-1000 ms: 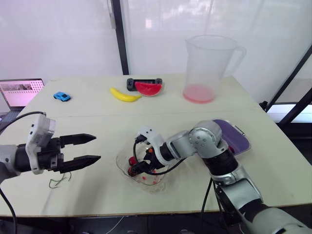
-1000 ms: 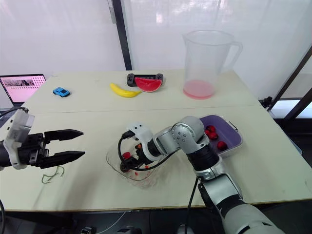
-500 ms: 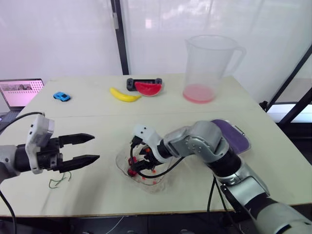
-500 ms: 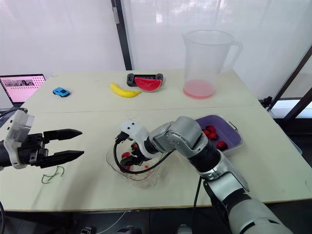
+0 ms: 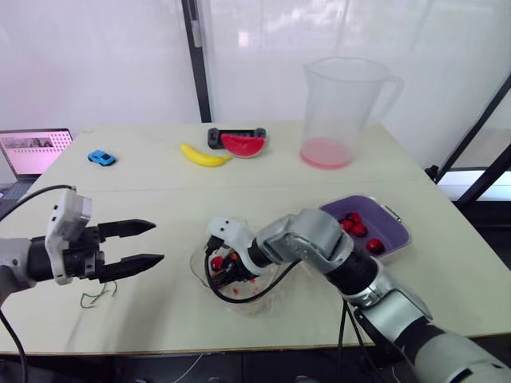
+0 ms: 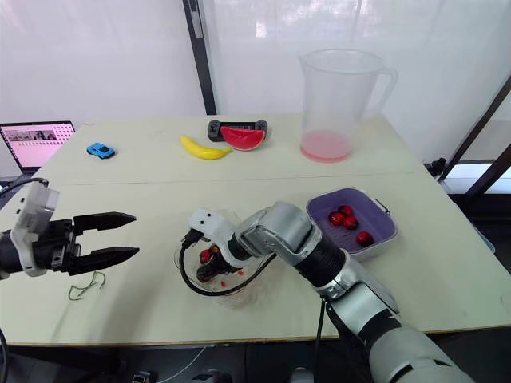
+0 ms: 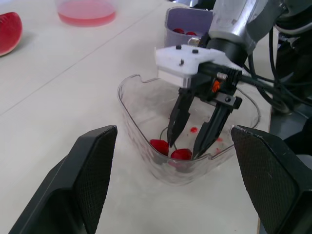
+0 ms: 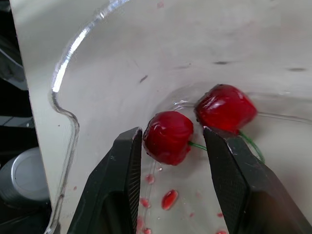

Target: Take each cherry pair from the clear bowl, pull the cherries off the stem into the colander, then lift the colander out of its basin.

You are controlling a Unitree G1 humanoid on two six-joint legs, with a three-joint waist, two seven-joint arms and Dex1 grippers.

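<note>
straddling cherry pair (image 8: 222,108) in clear bowl (image 7: 127,109), right hand (image 8: 171,135) fingers apart

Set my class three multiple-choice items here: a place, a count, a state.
1. Where is the right gripper? A over the colander; B inside the clear bowl; C beside the banana.
2. How many cherries lie in the clear bowl? A none; B two; C five.
3. The left gripper is: A open and empty; B shut on a cherry; C shut on the banana.
Key: B, its fingers reach into the bowl; B, two show at its fingertips; A, its fingers are spread, nothing between.
</note>
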